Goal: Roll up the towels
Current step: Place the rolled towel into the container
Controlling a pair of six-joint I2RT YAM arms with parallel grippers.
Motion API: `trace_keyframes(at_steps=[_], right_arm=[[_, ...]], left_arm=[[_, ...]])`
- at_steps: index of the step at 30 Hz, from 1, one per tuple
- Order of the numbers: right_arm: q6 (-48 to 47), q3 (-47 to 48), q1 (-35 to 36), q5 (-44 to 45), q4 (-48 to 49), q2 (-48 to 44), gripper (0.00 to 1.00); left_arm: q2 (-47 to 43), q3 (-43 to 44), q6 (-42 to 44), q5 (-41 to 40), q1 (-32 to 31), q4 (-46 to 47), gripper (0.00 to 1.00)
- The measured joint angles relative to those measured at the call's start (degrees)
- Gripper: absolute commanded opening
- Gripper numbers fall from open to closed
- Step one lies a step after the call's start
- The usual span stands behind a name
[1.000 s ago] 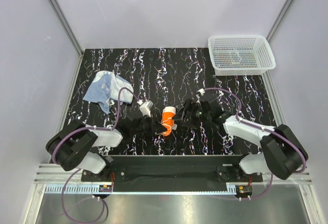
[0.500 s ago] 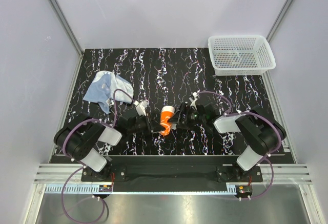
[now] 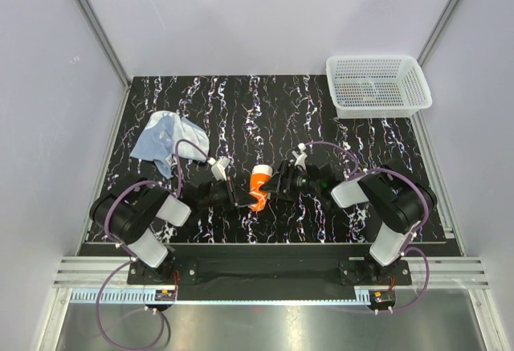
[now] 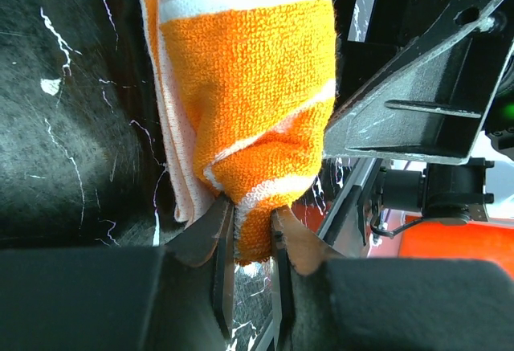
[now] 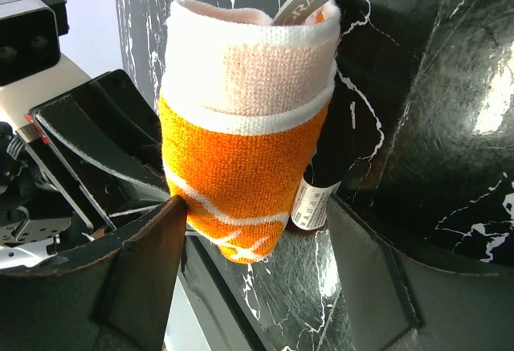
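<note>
Late in the first roll, pinched orange towel [image 3: 260, 188] by its tip in left gripper [image 4: 247, 226] at mid-table, straddled it with spread right gripper [image 5: 257, 230]; probably called for a snug squeeze next.

Bright, even light from above; wrist cams sharp mid-frame, soft at near edge.

Top cam: diffuse white light, pale walls [image 3: 241, 22] evenly lit, no hard shadows, only soft dark patches under the arms on the glossy black marbled tabletop [image 3: 265, 102]. White mesh basket [image 3: 377, 110] nearly blown out, mesh detail thin. Focus good corner to corner. Left wrist cam: orange towel [image 4: 249, 86] crisp, terry weave clear, colour v. saturated; left fingers [image 4: 197, 242] at bottom dark & blurred, too close to lens. Right wrist cam: towel weave sharp, white glare patches on tabletop at right, wide-angle look w/ near parts looming; right fingers [image 5: 144, 263] shadowed, out of focus.
</note>
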Motion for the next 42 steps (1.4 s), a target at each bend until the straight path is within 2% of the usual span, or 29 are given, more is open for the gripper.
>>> trace_keyframes(at_steps=[11, 14, 16, 17, 18, 21, 22, 23, 24, 25, 27, 28, 31, 35, 38, 42], right_arm=[[-1.25, 1.84, 2.64, 0.26, 2.84, 2.91, 0.73], [-0.68, 1.86, 3.32, 0.26, 5.49, 4.57, 0.60], [0.13, 1.86, 3.39, 0.17, 7.50, 6.10, 0.45], [0.61, 1.86, 3.41, 0.17, 8.22, 6.62, 0.42], [0.96, 1.86, 3.41, 0.09, 8.92, 7.10, 0.35], [1.86, 1.86, 3.41, 0.00, 10.60, 8.20, 0.29], [2.12, 1.86, 3.41, -0.04, 11.02, 8.41, 0.23], [2.36, 1.86, 3.41, -0.09, 11.45, 8.66, 0.22], [2.64, 1.86, 3.41, -0.20, 11.87, 8.87, 0.21], [2.89, 1.86, 3.41, -0.22, 12.11, 9.01, 0.20], [3.21, 1.92, 3.41, -0.26, 12.17, 9.01, 0.19], [3.28, 2.05, 3.43, -0.28, 12.07, 9.01, 0.18], [2.97, 3.56, 3.69, -0.44, 9.88, 8.79, 0.18], [0.44, 6.58, 3.69, -0.48, 2.84, 5.49, 0.17], [-2.27, 8.98, 2.25, -1.73, -2.99, 1.40, 0.17], [-6.86, 13.94, -4.11, -2.86, -12.00, -3.41, 0.16]], left_arm=[[4.72, -0.63, -1.88, 3.78, 1.79, 6.47, 0.00], [5.40, -0.90, -2.38, 4.46, 2.21, 7.56, 0.00], [5.79, -0.98, -2.60, 4.66, 2.29, 8.04, 0.00], [5.97, -1.03, -2.69, 4.76, 2.36, 8.20, 0.00], [6.05, -1.14, -2.84, 4.83, 2.40, 8.35, 0.02], [6.19, -1.20, -3.02, 4.92, 2.51, 8.50, 0.09], [6.19, -1.20, -3.04, 4.96, 2.58, 8.50, 0.12], [6.19, -1.20, -3.04, 4.98, 2.64, 8.50, 0.14], [6.19, -1.20, -3.04, 5.01, 2.73, 8.48, 0.23], [6.16, -1.20, -3.04, 5.05, 2.80, 8.46, 0.28], [5.38, -1.25, -2.91, 5.05, 2.80, 7.85, 0.34], [4.46, -1.27, -2.82, 5.01, 2.80, 6.80, 0.41], [-0.72, -1.33, -1.42, 4.61, 2.78, 1.44, 0.52], [-12.41, -1.03, 2.12, 2.80, 2.47, -10.19, 0.59], [-22.75, 0.94, 5.73, 0.28, 1.60, -21.16, 0.60], [-32.89, 5.73, 10.01, -3.43, 0.74, -34.38, 0.59]])
